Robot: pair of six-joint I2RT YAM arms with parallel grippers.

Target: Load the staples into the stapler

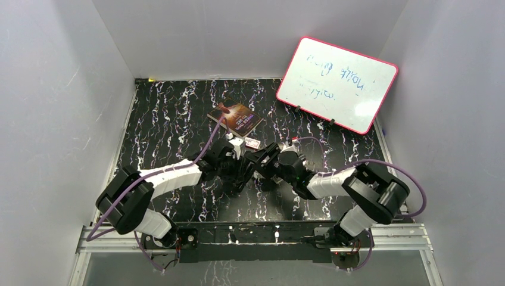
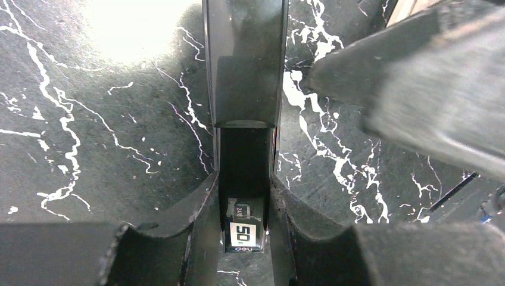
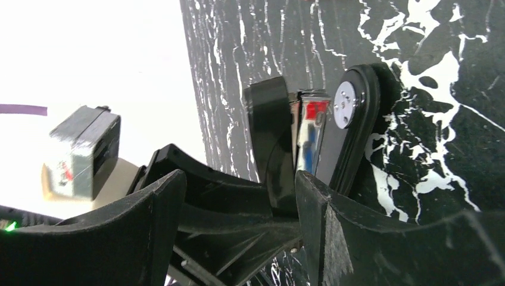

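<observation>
A black, white-veined surface (image 1: 161,119) fills the floor of a white-walled booth. A pink-rimmed whiteboard (image 1: 336,83) with faint writing leans at 1 o'clock. My left arm (image 1: 172,174) reaches in from 8 o'clock and my right arm (image 1: 357,185) from 4 o'clock. They meet near the middle of the surface. A dark book (image 1: 236,117) lies flat at 12 o'clock from that meeting point, just beyond it.

My left tool (image 2: 245,196) is narrow and clamped on the stapler (image 2: 247,89). Its two fingers press the black body from both sides. In my left wrist view the stapler runs straight away from me toward 12 o'clock. A small white label (image 2: 242,233) marked "50" sits on it between my fingers. My right tool (image 3: 238,179) shows as a blur at 2 o'clock in that view, near the stapler.

My right tool stands wide. In my right wrist view the stapler's hinged end rises between its fingers, toward the 3 o'clock one. That end is fanned open: a black arm, then a shiny metal channel (image 3: 309,137), then a black plate with a round silver rivet (image 3: 345,104). I cannot tell whether either finger touches it.

The staple box (image 1: 252,143), tiny, white and red, lies on the surface at 12 o'clock from my two tools, just beside them and near the book's corner. It is too small for me to tell whether staple strips are in it.
</observation>
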